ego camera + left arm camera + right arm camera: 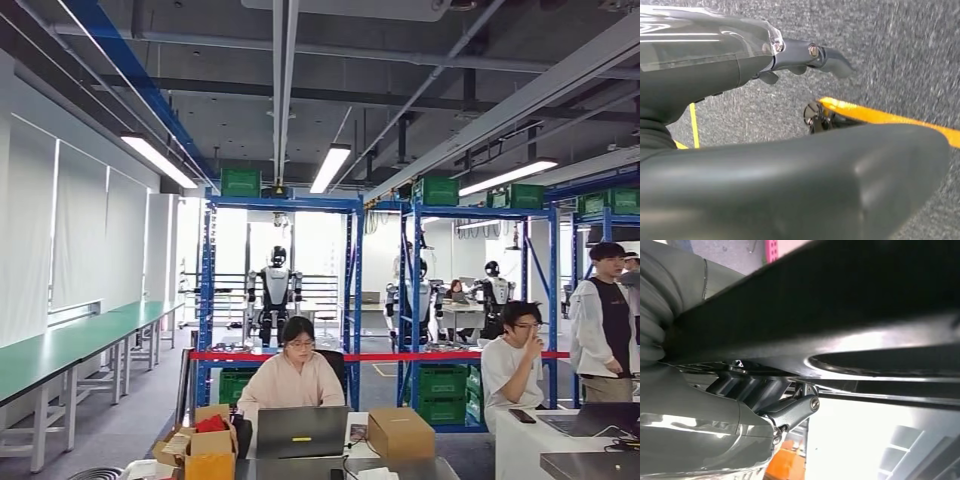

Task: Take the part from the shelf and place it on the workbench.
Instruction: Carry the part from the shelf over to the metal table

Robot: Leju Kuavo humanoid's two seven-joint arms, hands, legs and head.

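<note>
The left hand (pixel 802 135) hangs over grey carpet with a yellow floor line, fingers straight and apart, holding nothing. The right hand (pixel 764 400) shows dark fingers under its thumb; whether they grip anything I cannot tell. Ahead, a person sits at a laptop (pixel 301 431) beside cardboard boxes (pixel 400 432). Beyond stands the blue shelf (pixel 281 290) with green bins; the part cannot be picked out. A green workbench (pixel 68 350) runs along the left.

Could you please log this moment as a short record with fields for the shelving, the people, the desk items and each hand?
shelving: blue shelf racks ahead, green crates on the lower level
people: one seated behind a laptop, one seated at right, one standing at far right
desk items: cardboard box
left hand: over grey floor, holds nothing, fingers apart
right hand: grasp unclear
workbench: long green bench at left
</note>
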